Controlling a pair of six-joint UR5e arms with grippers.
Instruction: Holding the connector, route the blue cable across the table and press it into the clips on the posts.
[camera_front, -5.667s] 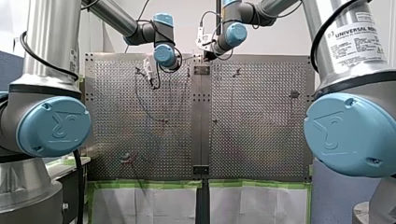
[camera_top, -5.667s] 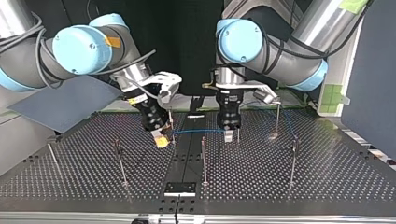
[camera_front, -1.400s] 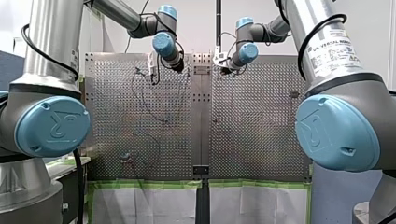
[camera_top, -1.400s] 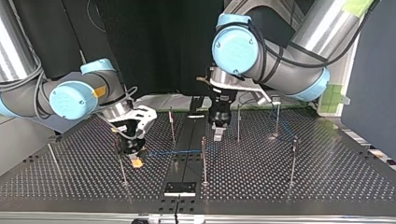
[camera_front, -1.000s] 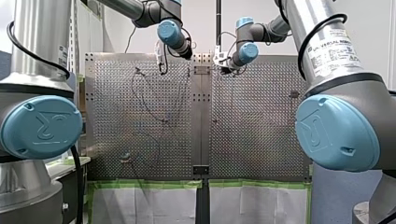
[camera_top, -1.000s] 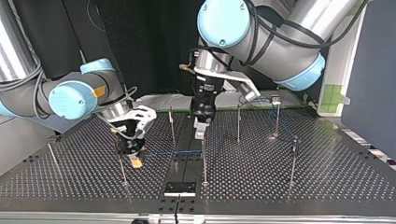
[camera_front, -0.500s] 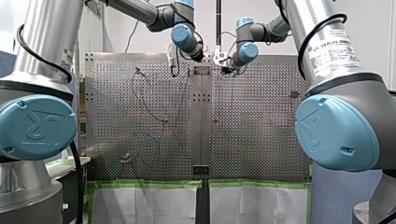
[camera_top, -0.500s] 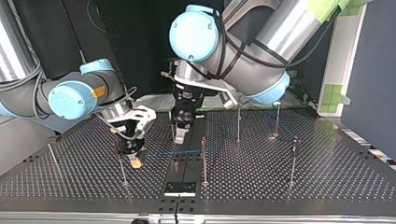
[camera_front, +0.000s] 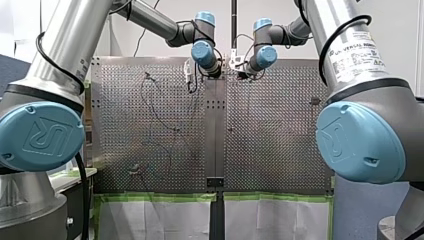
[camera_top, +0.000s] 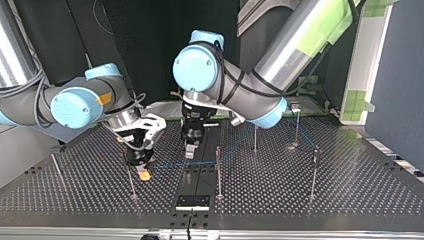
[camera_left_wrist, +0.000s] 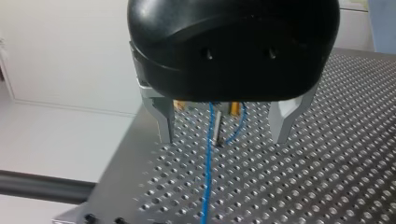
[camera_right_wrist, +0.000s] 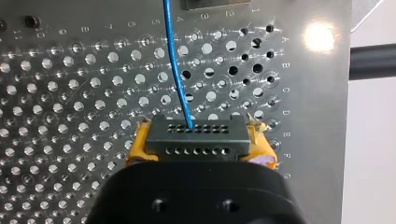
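Pincer state: left pincer (camera_left_wrist: 223, 136) spread wide, metal fingers pinching nothing, pointed down at table (camera_left_wrist: 336, 186). Blue cable (camera_left_wrist: 208, 182) lies right under the gap, long axis running through between the fingers toward post (camera_left_wrist: 217, 130) just ahead. Its end is at connector (camera_right_wrist: 195, 139), clamped between the yellow pads of right pincer (camera_top: 144, 170), low over table. Left arm is nearer the post. Cable seated on it? Cannot tell.

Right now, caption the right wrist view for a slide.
My right tool clamps the connector; cable runs ahead across the table.
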